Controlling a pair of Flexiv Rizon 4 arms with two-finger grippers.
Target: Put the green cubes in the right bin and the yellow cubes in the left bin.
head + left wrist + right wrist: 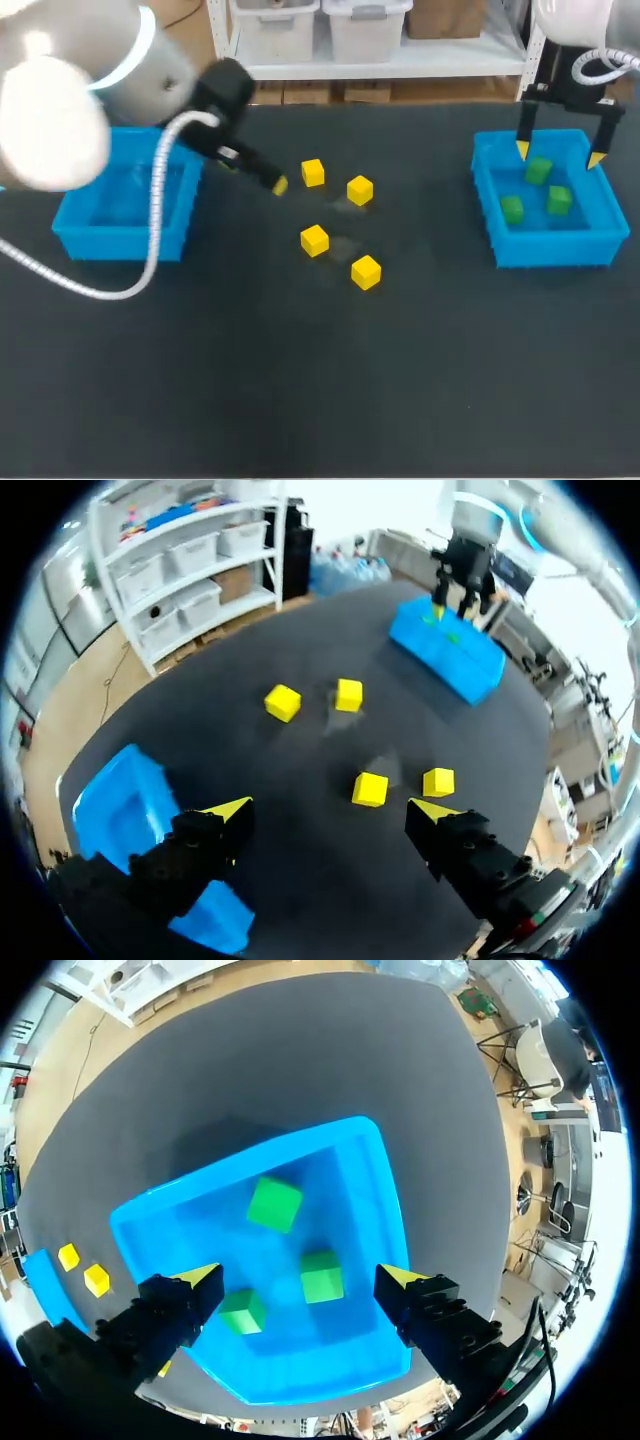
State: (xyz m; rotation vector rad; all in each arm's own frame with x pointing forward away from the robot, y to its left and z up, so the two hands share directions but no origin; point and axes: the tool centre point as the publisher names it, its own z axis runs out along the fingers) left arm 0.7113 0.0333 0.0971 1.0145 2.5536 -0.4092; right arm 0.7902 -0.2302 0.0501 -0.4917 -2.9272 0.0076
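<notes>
Four yellow cubes [313, 172] [360, 190] [314, 240] [366, 272] lie loose on the dark table between the bins. My left gripper [275, 180] hangs open just left of them; in its wrist view [332, 810] two cubes [370, 789] [438, 781] sit just ahead of the fingers and two more [283, 702] [348, 694] lie farther on. The right blue bin [550, 255] holds three green cubes [538, 170] [512, 209] [559, 200]. Above it my right gripper [559, 155] is open and empty, its fingers straddling the cubes [274, 1204] [321, 1276] [243, 1311].
The left blue bin [115, 240] stands at the table's left with nothing visible inside, partly hidden by my left arm and its white cable [155, 220]. Bare dark tabletop stretches across the whole front half.
</notes>
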